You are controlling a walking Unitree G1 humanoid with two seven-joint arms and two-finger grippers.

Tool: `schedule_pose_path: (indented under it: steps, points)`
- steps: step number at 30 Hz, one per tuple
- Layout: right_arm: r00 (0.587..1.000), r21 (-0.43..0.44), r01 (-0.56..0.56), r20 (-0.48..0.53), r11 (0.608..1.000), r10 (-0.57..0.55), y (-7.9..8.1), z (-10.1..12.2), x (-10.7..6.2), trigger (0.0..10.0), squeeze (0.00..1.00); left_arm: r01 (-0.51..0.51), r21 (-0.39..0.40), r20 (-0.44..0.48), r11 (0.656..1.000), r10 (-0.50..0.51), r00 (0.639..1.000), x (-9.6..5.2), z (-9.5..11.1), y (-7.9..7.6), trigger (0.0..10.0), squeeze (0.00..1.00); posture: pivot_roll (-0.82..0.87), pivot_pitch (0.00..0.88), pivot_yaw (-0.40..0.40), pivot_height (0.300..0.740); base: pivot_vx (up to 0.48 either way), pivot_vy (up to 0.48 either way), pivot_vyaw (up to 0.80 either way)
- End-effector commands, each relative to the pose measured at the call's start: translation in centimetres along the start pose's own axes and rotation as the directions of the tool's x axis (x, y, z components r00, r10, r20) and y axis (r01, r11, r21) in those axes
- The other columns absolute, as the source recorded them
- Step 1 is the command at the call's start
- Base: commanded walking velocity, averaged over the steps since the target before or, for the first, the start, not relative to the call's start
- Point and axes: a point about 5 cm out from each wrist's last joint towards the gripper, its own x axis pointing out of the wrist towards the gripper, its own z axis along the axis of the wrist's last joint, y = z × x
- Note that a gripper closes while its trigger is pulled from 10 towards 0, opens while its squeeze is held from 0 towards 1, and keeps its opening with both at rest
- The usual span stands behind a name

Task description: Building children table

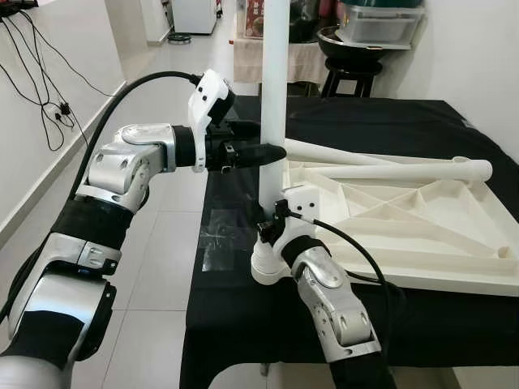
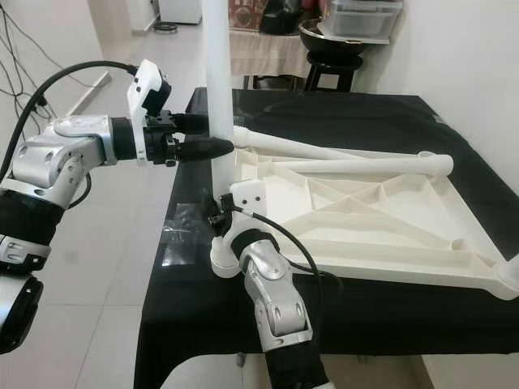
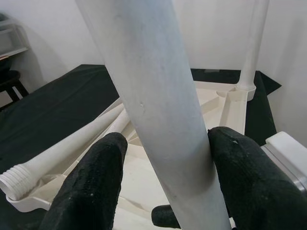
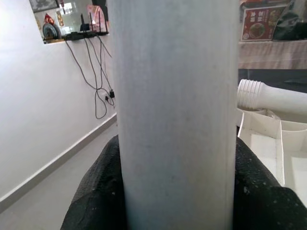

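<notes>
A white leg [image 1: 274, 73] stands upright at the corner of the upturned tabletop [image 1: 422, 219], near the worktop [image 1: 243, 308] edge. The left claw [image 1: 272, 142] is open around it halfway up; the right claw [image 1: 268, 231] clamps it low down.

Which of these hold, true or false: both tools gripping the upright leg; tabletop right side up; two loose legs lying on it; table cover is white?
1. Both tools grip the upright leg. False: the left tool is open around it higher up, the right tool clamps it near its base.
2. The tabletop lies right side up. False: its ribbed underside faces up.
3. Two loose legs lie across the tabletop. True.
4. The table cover is white. False: it is a black cloth.
</notes>
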Motion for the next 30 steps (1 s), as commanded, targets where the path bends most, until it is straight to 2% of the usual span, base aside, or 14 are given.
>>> schedule_pose_path:
  steps: [1,6,8,12,15,16,17,18,19,21,22,23,26,30]
  points:
    - [0.998,0.182,0.028,-0.054,0.983,-0.018,2.5,-1.6,-0.3,0.0,0.00,0.003,0.022,-0.005,1.000,-0.003,1.000,0.2,0.0,-0.1,10.0,0.00,0.00,0.085,-0.036,0.740,0.000,0.000,0.00]
    - [0.998,0.244,0.056,0.002,0.968,-0.059,2.3,-0.2,-0.3,0.0,0.00,-0.024,0.036,0.011,0.999,0.024,1.000,-0.1,0.1,0.2,10.0,0.00,0.00,0.057,-0.026,0.740,0.000,0.000,0.00]
    - [0.994,0.296,0.016,0.096,0.955,-0.046,2.0,1.5,0.6,0.0,0.00,-0.051,0.042,0.049,0.998,0.049,0.998,-0.6,0.9,0.5,10.0,0.00,0.00,0.014,-0.017,0.740,0.000,0.000,0.00]
    - [0.991,0.309,-0.003,0.128,0.951,-0.039,1.9,2.1,1.0,0.0,0.00,-0.061,0.044,0.066,0.997,0.058,0.996,-0.9,1.3,0.5,10.0,0.00,0.00,0.014,-0.017,0.740,0.000,0.000,0.00]
    - [0.968,0.407,-0.070,0.247,0.911,-0.036,0.4,4.5,2.7,0.0,0.00,-0.160,0.034,0.173,0.987,0.152,0.973,-4.2,3.2,0.4,10.0,0.00,0.03,0.000,-0.018,0.740,0.000,0.000,0.00]
    - [0.968,0.407,-0.070,0.247,0.911,-0.036,0.4,4.5,2.7,0.0,0.00,-0.160,0.034,0.173,0.987,0.152,0.973,-4.2,3.2,0.4,10.0,0.00,0.03,0.000,-0.018,0.740,0.000,0.000,0.00]
    - [0.963,0.427,-0.078,0.265,0.901,-0.042,-0.1,4.9,3.3,0.0,0.00,-0.199,0.030,0.191,0.980,0.190,0.963,-5.4,3.3,0.2,10.0,0.00,0.04,0.000,-0.019,0.740,0.000,0.000,0.00]
    - [0.963,0.427,-0.078,0.265,0.901,-0.042,-0.1,4.9,3.3,0.0,0.00,-0.199,0.030,0.191,0.980,0.190,0.963,-5.4,3.3,0.2,10.0,0.00,0.04,0.000,-0.019,0.740,0.000,0.000,0.00]
    - [0.960,0.444,-0.077,0.276,0.893,-0.055,-0.8,5.3,3.9,0.0,0.00,-0.251,0.008,0.204,0.968,0.244,0.948,-6.9,2.9,-0.3,10.0,0.00,0.05,0.000,-0.028,0.740,0.000,0.000,0.00]
    - [0.960,0.444,-0.077,0.276,0.893,-0.055,-0.8,5.3,3.9,0.0,0.00,-0.251,0.008,0.204,0.968,0.244,0.948,-6.9,2.9,-0.3,10.0,0.00,0.05,0.000,-0.028,0.740,0.000,0.000,0.00]
    - [0.956,0.462,-0.074,0.284,0.884,-0.069,-1.3,5.6,4.3,0.0,0.00,-0.289,-0.007,0.205,0.957,0.284,0.936,-8.0,2.5,-0.8,10.0,0.00,0.06,0.000,-0.034,0.740,0.000,0.000,0.00]
    - [0.956,0.462,-0.074,0.284,0.884,-0.069,-1.3,5.6,4.3,0.0,0.00,-0.289,-0.007,0.205,0.957,0.284,0.936,-8.0,2.5,-0.8,10.0,0.00,0.06,0.000,-0.034,0.740,0.000,0.000,0.00]
    - [0.938,0.513,-0.107,0.337,0.851,-0.086,-2.8,7.3,5.4,0.0,0.00,-0.411,-0.077,0.171,0.909,0.418,0.892,-10.9,-0.5,-2.4,10.0,0.00,0.10,0.000,-0.066,0.740,0.000,0.000,0.00]
    - [0.927,0.516,-0.133,0.366,0.846,-0.077,-3.2,7.9,5.6,0.0,0.00,-0.462,-0.116,0.155,0.880,0.475,0.866,-11.6,-2.0,-3.0,10.0,0.00,0.10,0.000,-0.071,0.740,0.000,0.000,0.00]
